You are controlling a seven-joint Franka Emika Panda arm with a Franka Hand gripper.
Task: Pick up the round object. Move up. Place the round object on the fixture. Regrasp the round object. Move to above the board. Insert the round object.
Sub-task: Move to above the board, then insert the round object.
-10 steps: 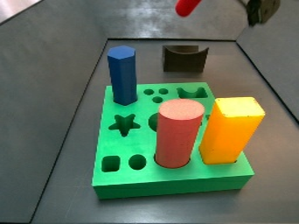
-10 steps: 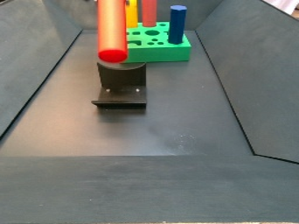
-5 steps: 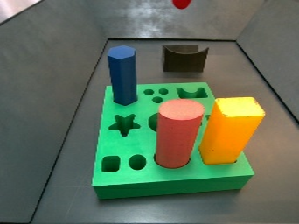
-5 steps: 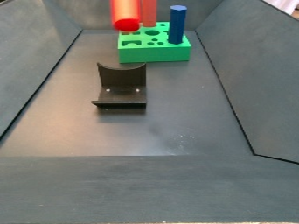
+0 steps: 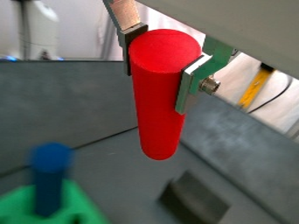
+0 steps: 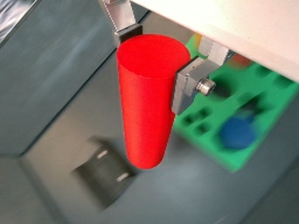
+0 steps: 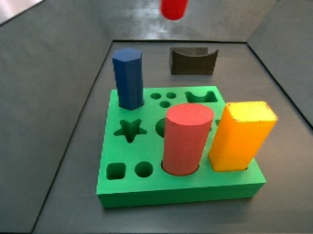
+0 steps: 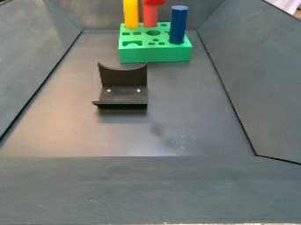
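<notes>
Right now my claw [image 5: 163, 63] is clamped on the round object [image 5: 158, 96], high up in the air, with the silver finger plates [image 5: 194, 80] pinching it near its top end. In a side view only its red tip [image 7: 175, 9] pokes in at the frame's upper edge, above the far end of the bench floor, so I reckon I'm on the "move to above the board" step.

To do it well I'd stay high, keep the peg plumb, and carry it over the board [image 7: 141, 137] without clipping the tall pegs. Then line up on a plain round hole before descending; I can't tell yet which one fits.

The red cylinder is matte and smooth, so it could slip. The board is matte green with star and circle cut-outs. The blue peg [image 7: 127, 79] is faceted, the salmon one [image 7: 186, 139] fat and dull, the yellow one [image 7: 242, 135] square. The fixture [image 8: 121, 85] is dark with a curved notch, standing empty.
</notes>
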